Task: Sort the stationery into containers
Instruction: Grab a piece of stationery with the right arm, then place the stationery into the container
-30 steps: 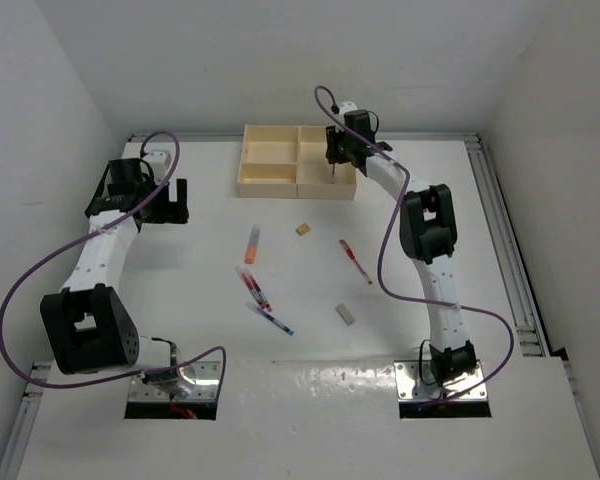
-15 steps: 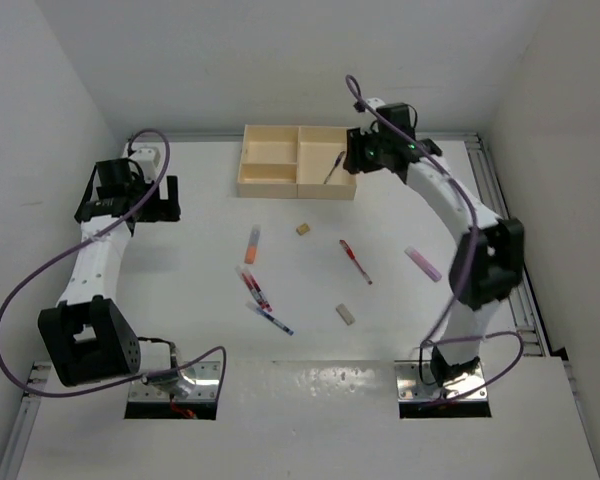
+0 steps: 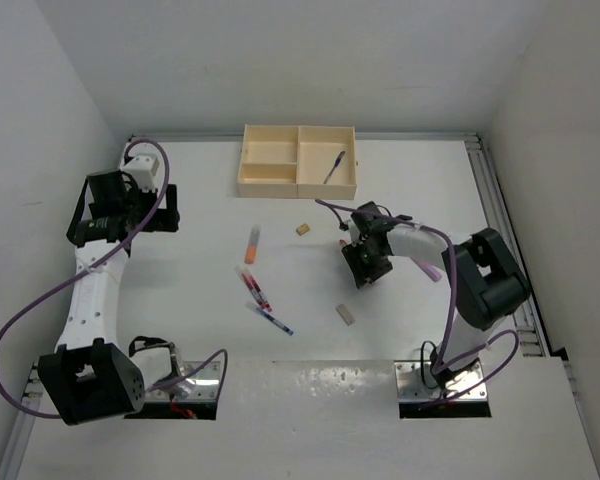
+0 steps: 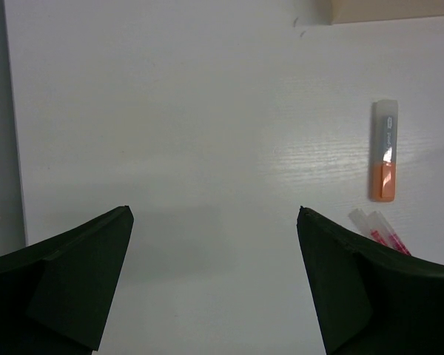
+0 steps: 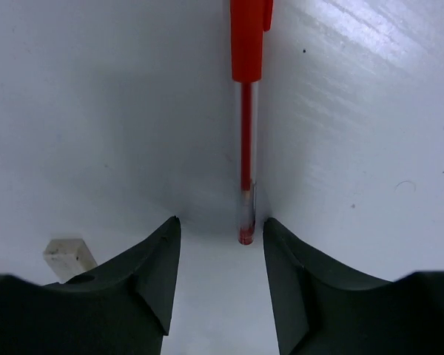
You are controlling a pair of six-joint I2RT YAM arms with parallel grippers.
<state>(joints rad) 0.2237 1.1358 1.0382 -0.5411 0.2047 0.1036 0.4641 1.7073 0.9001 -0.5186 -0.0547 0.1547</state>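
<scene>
The right arm has swung away from the cream tray [image 3: 298, 190] and come down onto the table in front of the tray's large compartment. A dark pen [image 3: 335, 167] now lies inside that compartment, slanted against its right side. The left arm has only drawn back a little, well off to the tray's left.

The right gripper [image 5: 220, 222] is open about a pen's width several times over and holds nothing. Its jaws straddle the tip end of a red pen [image 5: 246, 111], which lies flat on the table and runs lengthwise away from the gripper, nearer one jaw than the other. The left gripper [image 4: 214, 214] is wide open and empty, over bare table.

Still waiting in front of the tray are the orange marker [image 3: 251, 244], the tan block [image 3: 303, 229], two red and blue pens [image 3: 255, 288] and, farthest from it, the eraser block [image 3: 345, 314].

The worry, to my eye, is the bite. Only the pen's end sits between the jaws, and off-centre, so closing here could nudge it sideways or pinch just the tip. The long body would then droop or swing on the lift, and it could slip out before reaching the tray, or catch on the tray's rim.
</scene>
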